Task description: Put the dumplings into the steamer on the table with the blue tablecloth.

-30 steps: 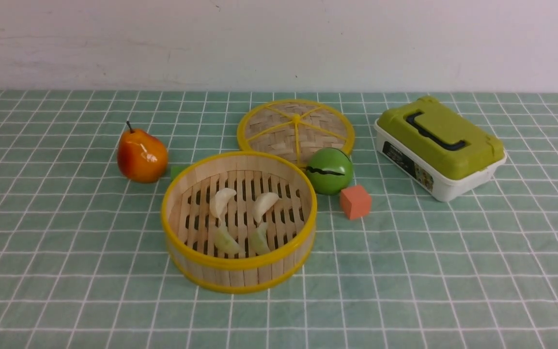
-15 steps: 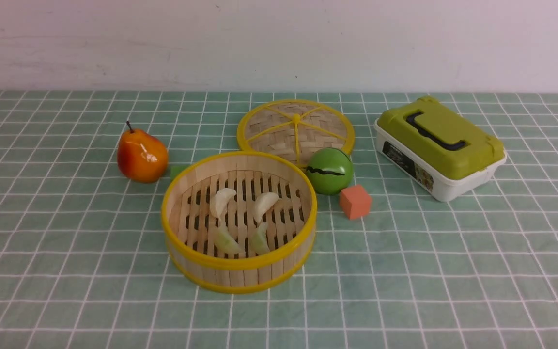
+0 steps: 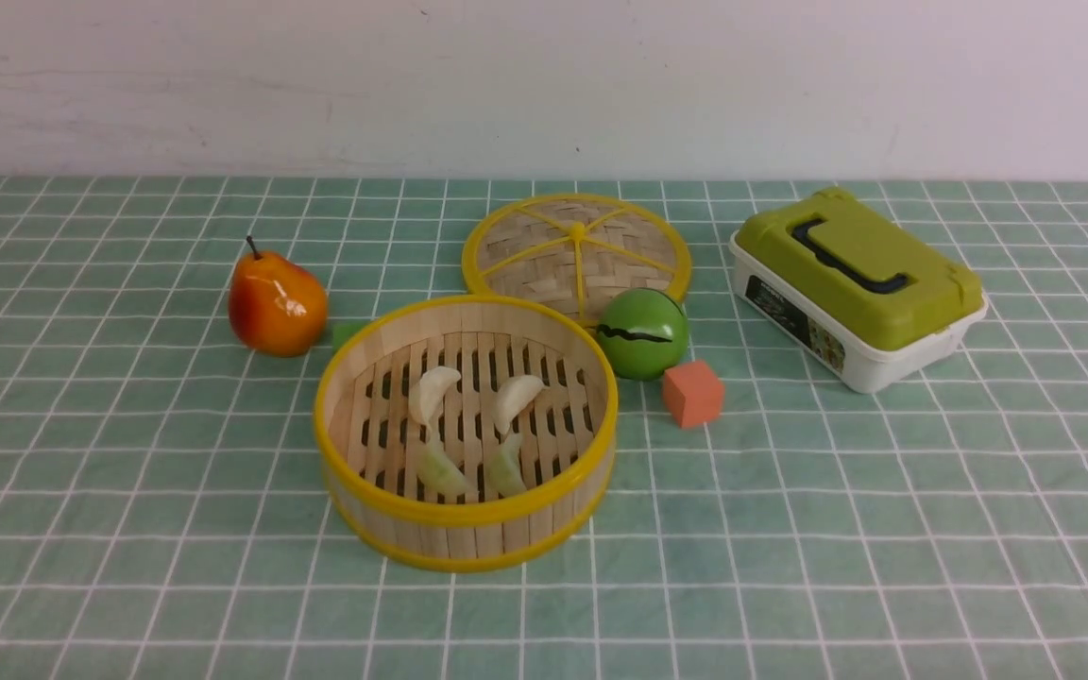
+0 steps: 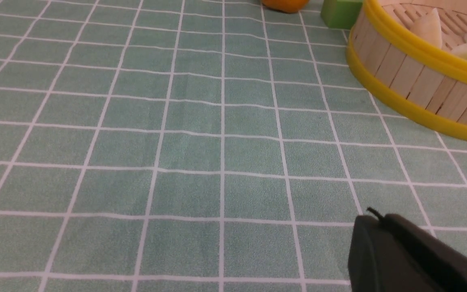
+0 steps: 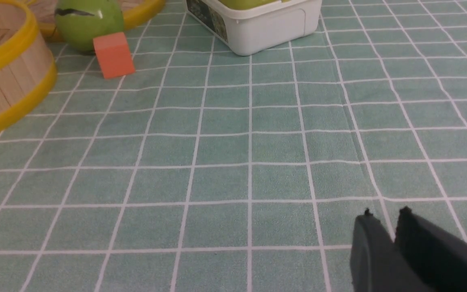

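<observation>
Nothing on your counter point(image 3: 790, 529) has moved: the job looks done.
Your left tool point(image 4: 373, 217) is shut tight and empty. All four dumplings point(image 3: 433, 392) lie inside the steamer point(image 3: 465, 515). Your right tool point(image 5: 385, 215) is slightly apart, empty.

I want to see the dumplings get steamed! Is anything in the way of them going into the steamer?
Nothing is. All four dumplings already lie on the slatted floor inside the steamer. Its top is open, and the woven lid lies on the tablecloth behind it.
</observation>
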